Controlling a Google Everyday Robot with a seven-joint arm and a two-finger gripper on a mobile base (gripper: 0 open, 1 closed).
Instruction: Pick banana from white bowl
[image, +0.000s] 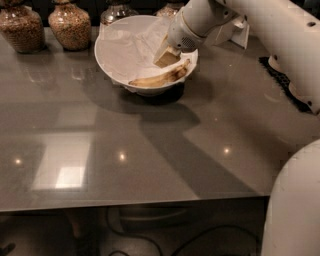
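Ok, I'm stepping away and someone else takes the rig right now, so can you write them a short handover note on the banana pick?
Gripper: inside the white bowl, just above the banana, nearer its right end.
Banana: lying on the paper lining at the bowl's front right, not lifted.
Bowl: on the grey table, in front of the jars.
Done: the reach into the bowl.
Left: grasp the banana and lift it clear of the bowl.
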